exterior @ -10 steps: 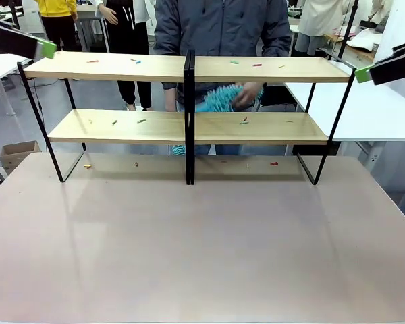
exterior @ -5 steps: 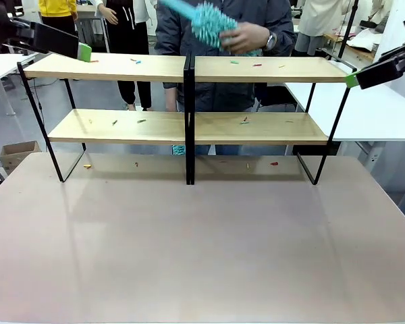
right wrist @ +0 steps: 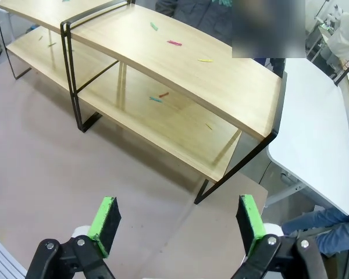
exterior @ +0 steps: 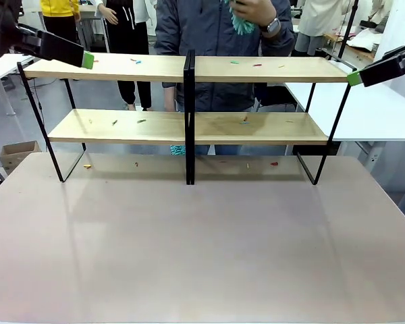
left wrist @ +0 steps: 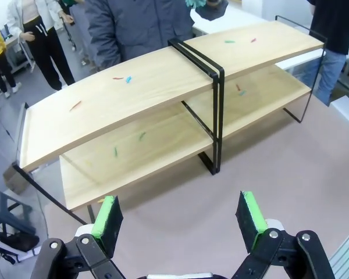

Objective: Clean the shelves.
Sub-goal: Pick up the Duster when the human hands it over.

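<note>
While the person (exterior: 209,30) holds the duster (exterior: 241,23) above the shelves (exterior: 121,67), left end effector (left wrist: 180,212) and right end effector (right wrist: 177,218) flank them, spread and empty, likely giving room.

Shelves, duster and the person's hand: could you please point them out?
shelves (exterior: 115,69), front view, left rack's top board.
duster (exterior: 241,25), front view, teal fluff under the hand.
person's hand (exterior: 256,9), front view, its middle.
</note>
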`<control>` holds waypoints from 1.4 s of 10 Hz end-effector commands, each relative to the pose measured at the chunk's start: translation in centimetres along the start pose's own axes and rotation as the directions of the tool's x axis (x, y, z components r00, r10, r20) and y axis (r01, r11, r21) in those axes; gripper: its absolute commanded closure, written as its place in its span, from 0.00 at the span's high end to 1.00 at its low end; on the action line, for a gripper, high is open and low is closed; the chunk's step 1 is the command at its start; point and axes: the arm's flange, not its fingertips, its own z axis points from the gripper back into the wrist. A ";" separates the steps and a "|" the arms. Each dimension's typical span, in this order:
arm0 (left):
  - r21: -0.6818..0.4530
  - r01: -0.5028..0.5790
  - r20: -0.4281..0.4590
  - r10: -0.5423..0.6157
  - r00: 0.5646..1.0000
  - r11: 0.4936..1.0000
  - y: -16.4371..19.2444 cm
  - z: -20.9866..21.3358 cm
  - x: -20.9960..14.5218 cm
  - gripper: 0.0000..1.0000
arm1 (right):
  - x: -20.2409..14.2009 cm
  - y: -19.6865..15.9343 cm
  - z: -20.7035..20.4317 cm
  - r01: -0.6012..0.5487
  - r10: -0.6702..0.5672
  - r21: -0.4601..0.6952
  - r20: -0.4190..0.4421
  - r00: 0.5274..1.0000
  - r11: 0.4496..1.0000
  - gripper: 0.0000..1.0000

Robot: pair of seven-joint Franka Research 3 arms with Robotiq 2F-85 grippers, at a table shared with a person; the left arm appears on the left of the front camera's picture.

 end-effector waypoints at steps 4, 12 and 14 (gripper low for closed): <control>-0.002 -0.008 0.043 0.008 0.999 1.000 -0.6 0.4 -0.6 1.00 | 0.0 -0.3 -0.6 0.009 -0.009 0.009 -0.015 1.000 1.000 1.00; -0.007 0.011 0.022 -0.011 1.000 1.000 -0.6 0.3 0.3 1.00 | 0.6 4.4 0.9 0.176 -0.182 -0.075 -0.078 0.980 0.981 1.00; -0.007 0.011 0.022 -0.011 1.000 1.000 -0.6 0.3 0.3 1.00 | 1.0 6.6 1.5 0.253 -0.262 -0.119 -0.069 0.962 0.960 1.00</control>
